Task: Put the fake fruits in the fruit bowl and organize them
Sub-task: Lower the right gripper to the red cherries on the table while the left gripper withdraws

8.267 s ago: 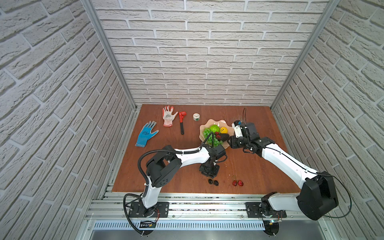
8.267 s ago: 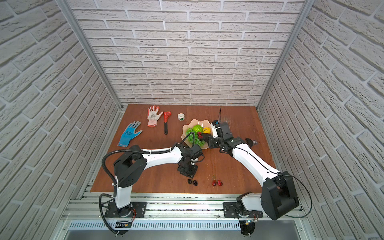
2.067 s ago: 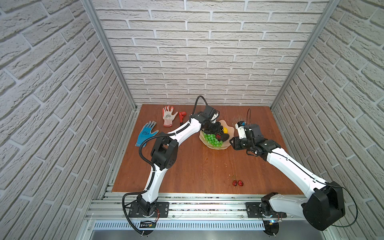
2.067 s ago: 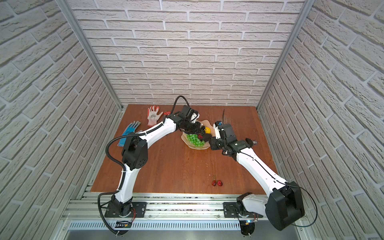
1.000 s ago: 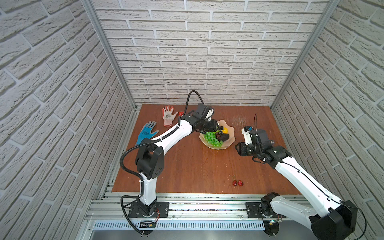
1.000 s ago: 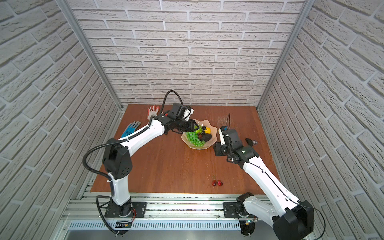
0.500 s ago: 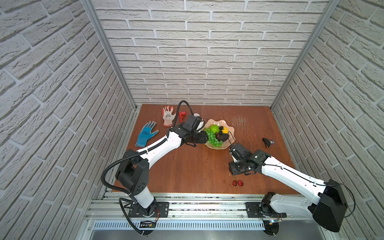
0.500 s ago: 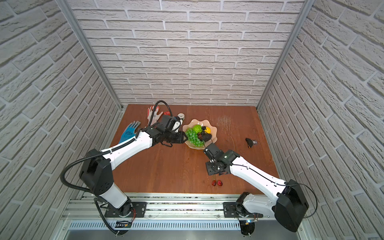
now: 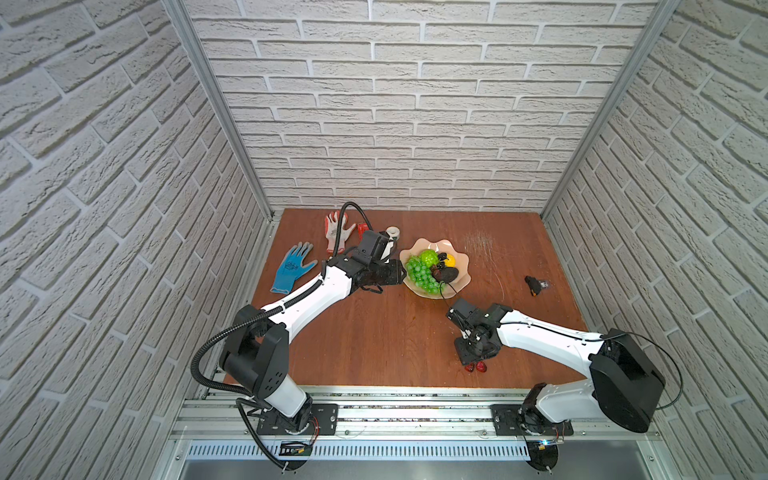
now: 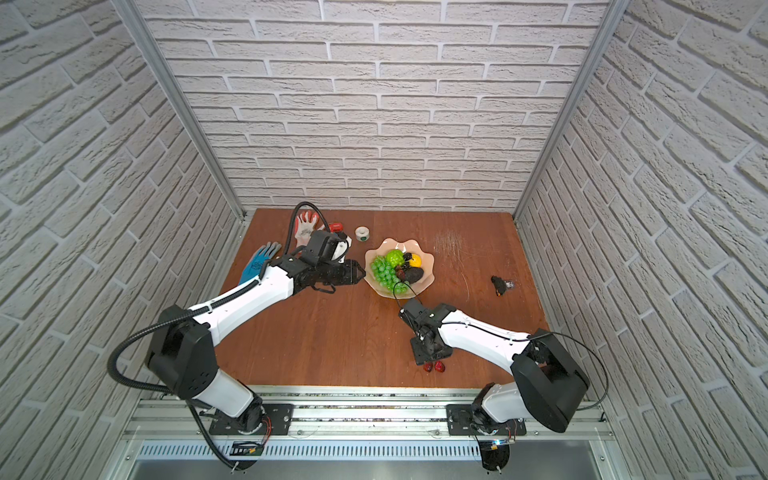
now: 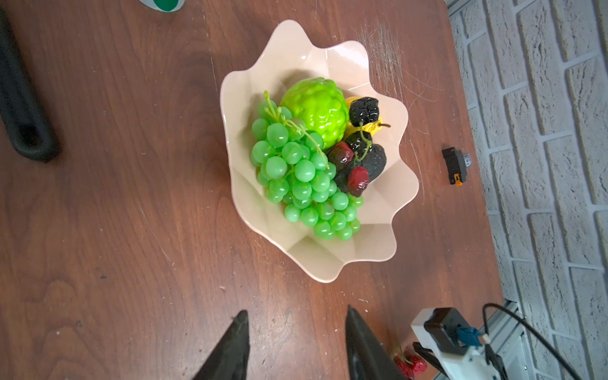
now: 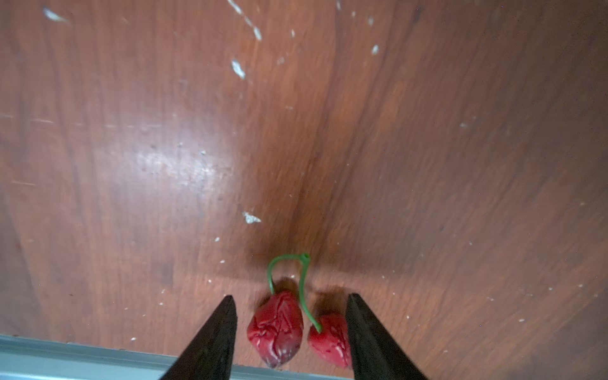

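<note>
The pale pink fruit bowl [image 9: 462, 258] [image 10: 427, 258] [image 11: 362, 245] holds the green grape bunch [image 11: 296, 177], the bumpy lime-green ball [image 11: 316, 112], the dark avocado [image 11: 375, 161], a bit of yellow lemon [image 11: 376, 127] and dark cherry pairs [image 11: 363, 110]. One red cherry pair [image 9: 476, 367] [image 10: 434, 366] [image 12: 279, 329] lies on the table near the front edge. My right gripper [image 9: 473, 358] [image 12: 289, 296] points down over it, open, with both cherries between the fingers. My left gripper [image 9: 401, 274] [image 11: 296, 309] hovers open and empty just left of the bowl.
A blue glove [image 9: 293, 266], a white and red glove [image 9: 334, 232], a black-handled red tool [image 9: 363, 228] and a white tape roll [image 9: 392, 232] lie at the back left. A small black part [image 9: 536, 286] sits to the right. The table's metal front edge [image 12: 65, 358] runs just in front of the cherries.
My right gripper swung from beside the bowl to the front of the table, came down over the red cherry pair and opened wider. My left gripper drew back from the bowl to its left side.
</note>
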Robot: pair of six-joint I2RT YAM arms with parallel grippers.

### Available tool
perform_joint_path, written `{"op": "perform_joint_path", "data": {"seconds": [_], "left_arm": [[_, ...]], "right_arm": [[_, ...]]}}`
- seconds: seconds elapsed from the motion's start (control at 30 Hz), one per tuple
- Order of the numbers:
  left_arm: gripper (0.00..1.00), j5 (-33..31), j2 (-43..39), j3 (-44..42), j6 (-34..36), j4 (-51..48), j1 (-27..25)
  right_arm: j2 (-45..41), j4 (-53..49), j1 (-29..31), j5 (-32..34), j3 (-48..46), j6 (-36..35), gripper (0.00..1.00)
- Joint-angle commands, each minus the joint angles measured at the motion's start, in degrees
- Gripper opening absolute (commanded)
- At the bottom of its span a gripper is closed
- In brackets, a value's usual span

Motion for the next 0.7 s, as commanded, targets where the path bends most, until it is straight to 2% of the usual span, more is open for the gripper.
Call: {"op": "perform_joint_path", "data": {"seconds": [0.0, 0.4, 0.67], "left_arm": [[0.48, -0.3, -1.9, -1.3, -0.7, 2.6, 0.7], [0.48, -0.3, -2.6, -2.6, -1.0, 2.8, 1.7], [0.48, -0.6, -3.1, -3.0, -0.9, 2.9, 2.0]], "right_arm": [[0.8, 2.2, 0.6, -0.6, -0.1, 1.0, 0.55], [3.6, 6.2, 0.6, -3.6, -2.4, 2.1, 0.36], [3.6, 6.2, 0.6, -2.8, -1.5, 1.7, 0.18]]}}
